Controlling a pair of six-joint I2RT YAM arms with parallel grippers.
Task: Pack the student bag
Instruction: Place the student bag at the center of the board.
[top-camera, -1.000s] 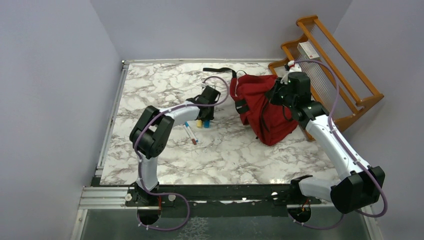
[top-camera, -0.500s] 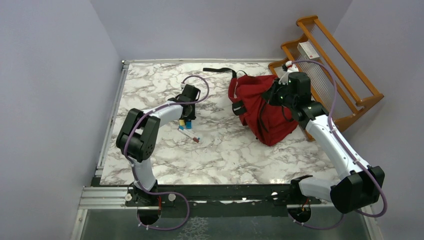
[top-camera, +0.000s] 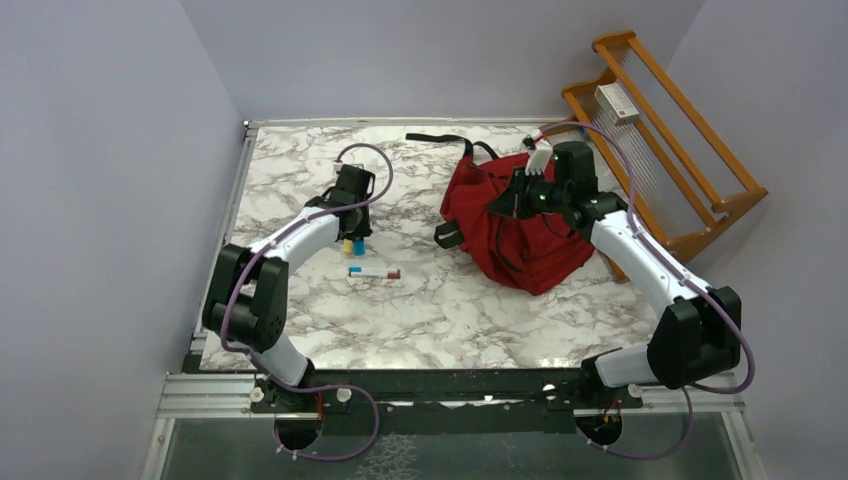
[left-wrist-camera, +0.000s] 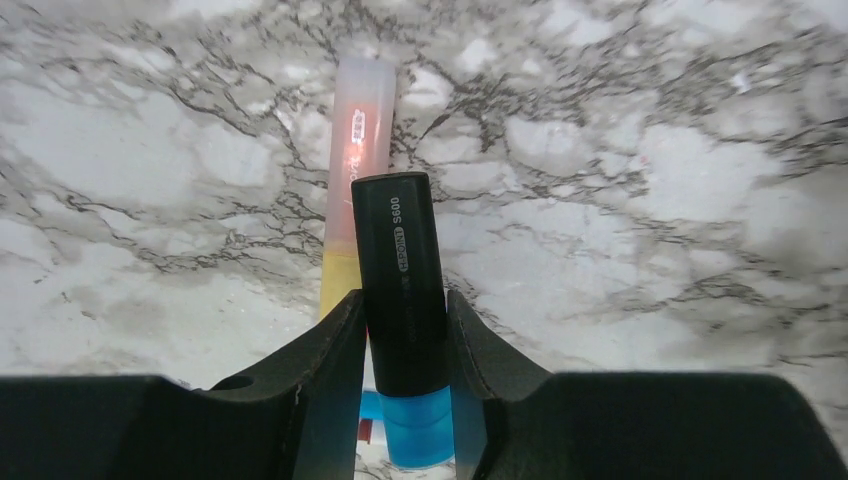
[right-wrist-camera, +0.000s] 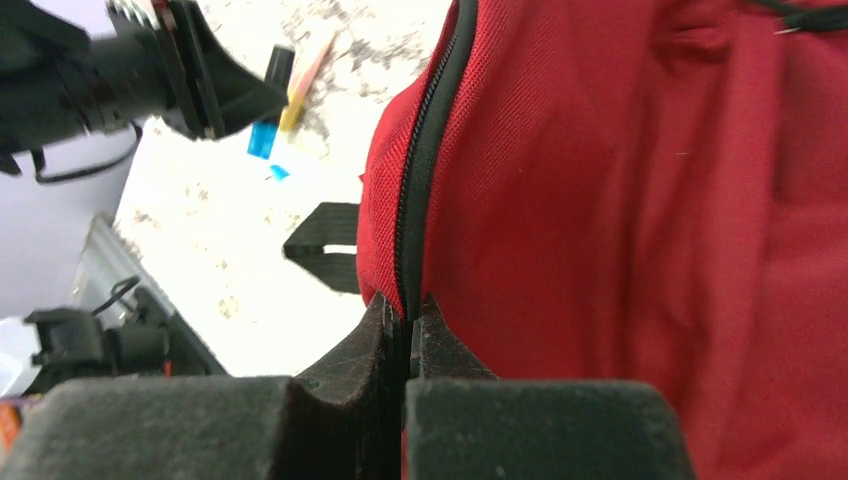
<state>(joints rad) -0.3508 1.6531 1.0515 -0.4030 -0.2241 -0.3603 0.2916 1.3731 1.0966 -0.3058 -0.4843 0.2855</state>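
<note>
Bright, even overhead light fills the top view, with only faint soft shadows and a pale sheen at the near edge of the marble table (top-camera: 450, 300). The left wrist view keeps the black marker (left-wrist-camera: 400, 260) fairly sharp but softens toward the far tabletop. In the right wrist view the student bag (right-wrist-camera: 620, 200) is crisp, and the table beyond it on the left is bleached and blurred.

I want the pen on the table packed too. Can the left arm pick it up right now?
Probably not yet. The left end effector is shut on a black marker. The pen lies uncovered close by, so reaching it looks easy once the marker is put down.
</note>
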